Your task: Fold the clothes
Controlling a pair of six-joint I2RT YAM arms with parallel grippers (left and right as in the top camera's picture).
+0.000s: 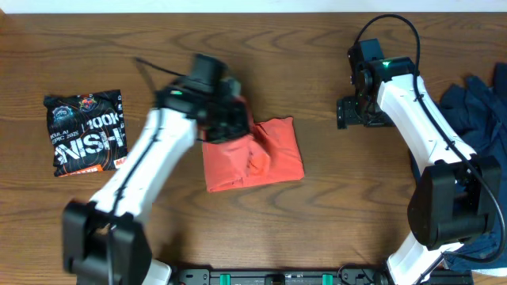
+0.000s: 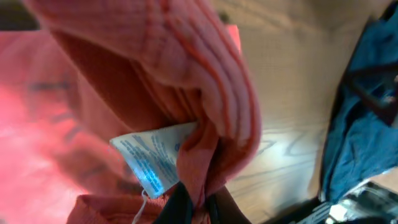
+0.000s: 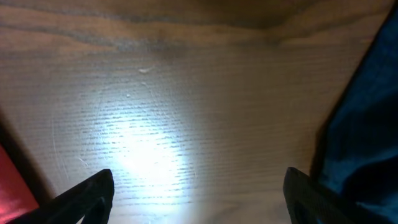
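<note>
A red garment (image 1: 253, 154) lies partly folded in the middle of the table. My left gripper (image 1: 231, 115) is at its upper left corner, shut on a bunch of the red cloth (image 2: 205, 149); a white care label (image 2: 152, 158) hangs beside the pinch. My right gripper (image 1: 352, 111) is open and empty, hovering over bare wood to the right of the red garment (image 3: 9, 186). A dark blue garment (image 1: 475, 107) lies at the right edge of the table, also seen in the right wrist view (image 3: 367, 124).
A folded black printed shirt (image 1: 85, 131) lies at the left of the table. The blue garment also shows at the right of the left wrist view (image 2: 364, 106). The table's front edge carries a black rail (image 1: 277, 277).
</note>
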